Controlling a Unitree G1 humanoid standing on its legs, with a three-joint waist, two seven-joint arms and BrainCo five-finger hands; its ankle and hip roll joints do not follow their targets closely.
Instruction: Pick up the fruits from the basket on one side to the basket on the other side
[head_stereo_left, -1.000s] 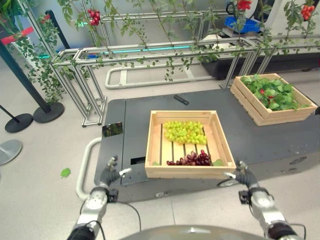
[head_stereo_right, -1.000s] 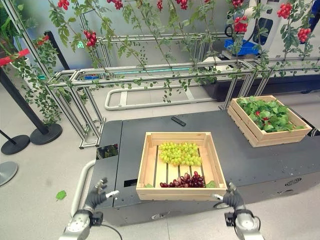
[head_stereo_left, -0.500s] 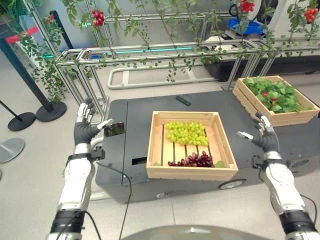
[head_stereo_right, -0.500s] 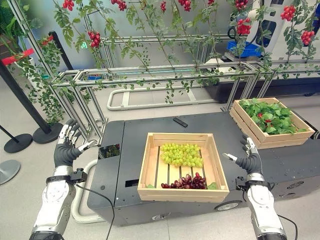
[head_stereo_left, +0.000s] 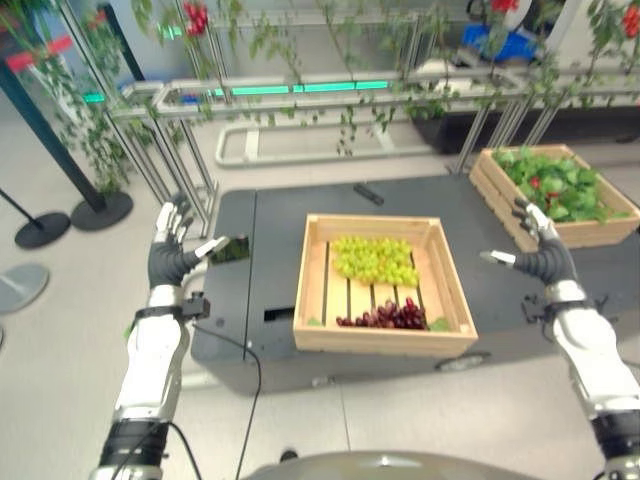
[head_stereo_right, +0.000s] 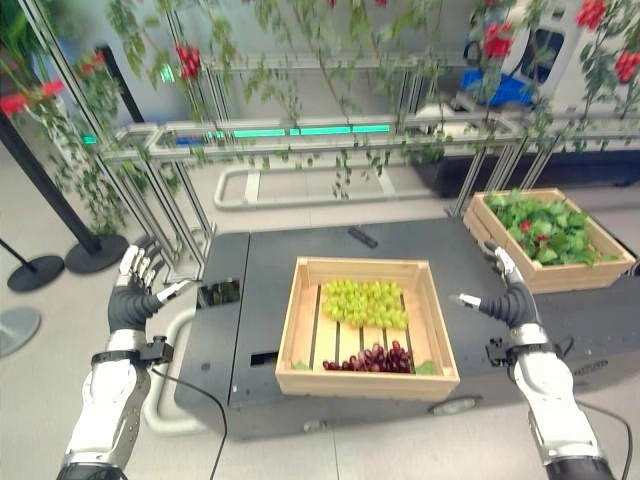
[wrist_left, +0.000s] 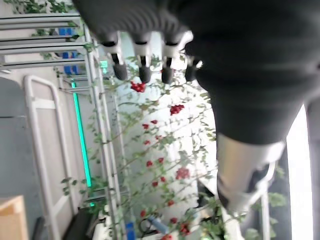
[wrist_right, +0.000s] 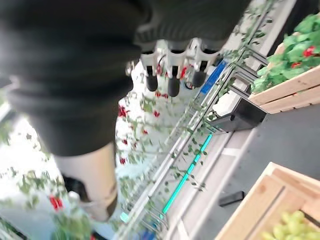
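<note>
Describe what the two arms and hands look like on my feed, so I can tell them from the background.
Both arms are silver-grey with smooth shell segments and darker bands at the joints. The left hand and right hand each wear a dark ribbed cover over the back and wrist, with silver fingers ending in dark tips and a separate thumb. A thin black cable hangs from the left wrist.

This looks like a pretend farm inside a big hall. Leafy vines with red fruit (head_stereo_right: 190, 60) hang over shiny metal frames (head_stereo_right: 330, 140). Wooden crates sit on a low dark cart (head_stereo_right: 240, 330): one crate of grapes (head_stereo_right: 368, 325), one crate of green leaves (head_stereo_right: 547, 227). The floor is smooth and grey.
</note>
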